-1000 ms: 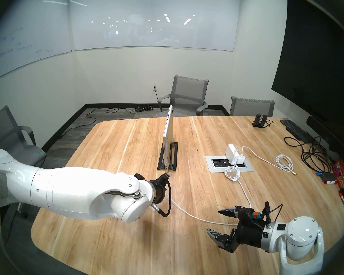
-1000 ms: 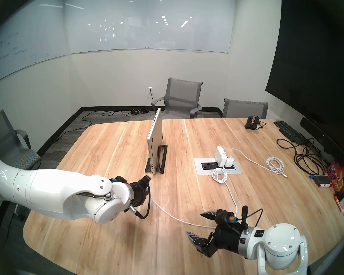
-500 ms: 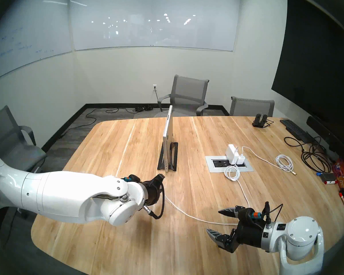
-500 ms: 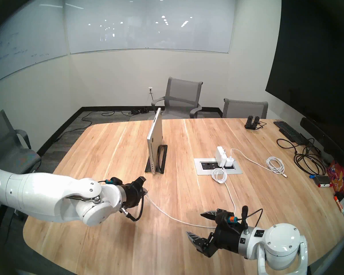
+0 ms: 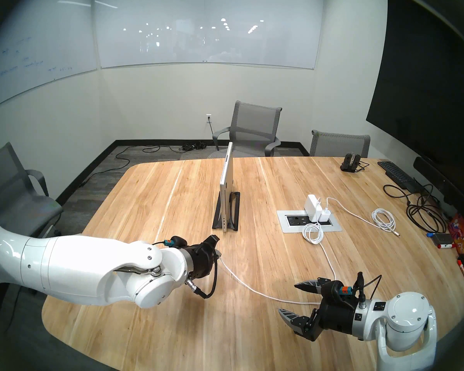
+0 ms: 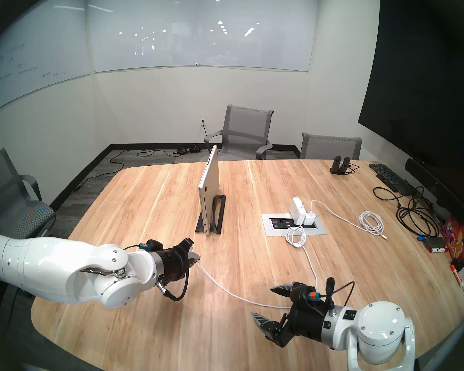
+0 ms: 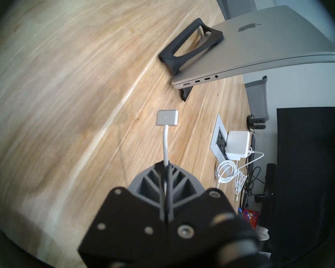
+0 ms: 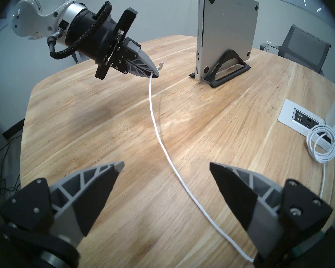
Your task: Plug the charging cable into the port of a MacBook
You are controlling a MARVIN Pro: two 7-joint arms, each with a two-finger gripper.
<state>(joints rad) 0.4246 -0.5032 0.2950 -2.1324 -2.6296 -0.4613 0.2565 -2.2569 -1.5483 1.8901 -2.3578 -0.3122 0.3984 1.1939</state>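
Note:
The silver MacBook stands on edge in a black stand mid-table, its ports facing me. My left gripper is shut on the white charging cable just behind its flat silver connector. The connector sticks out past the fingertips, well short of the MacBook's edge and above the table. From there the cable trails across the wood to a white charger. My right gripper hovers open near the front right, with the cable running on the table between its fingers.
A recessed power box holds the chargers right of the MacBook. A coiled white cable, black cables and a black keyboard lie at the right. Grey chairs stand beyond the table.
My left arm has turned a little, keeping the cable end at about the same spot. The right arm has not moved.

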